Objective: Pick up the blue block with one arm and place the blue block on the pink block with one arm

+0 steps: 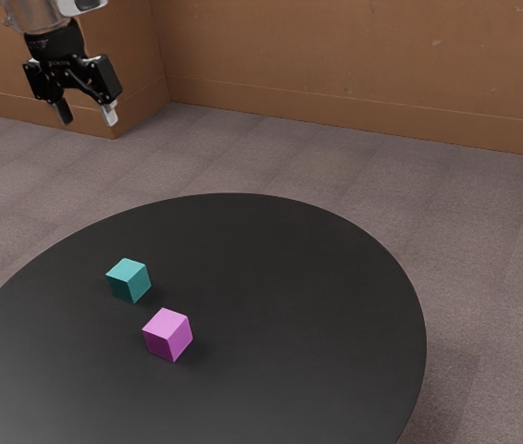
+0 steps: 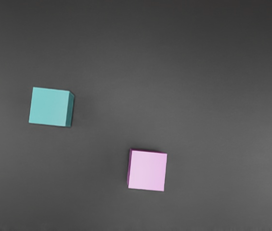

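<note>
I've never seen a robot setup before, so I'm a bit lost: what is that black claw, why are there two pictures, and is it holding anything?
The black claw is the robot arm's gripper, a hand with two fingers. In the exterior view, from a camera at the arm's side, it hangs high above a round black table, open and holding nothing. The wrist view comes from a camera on the hand itself, looking down at the table. Two small cubes sit there, apart from each other: a blue block and a pink block. The job is to lift the blue one onto the pink one, which is not yet done.
</note>
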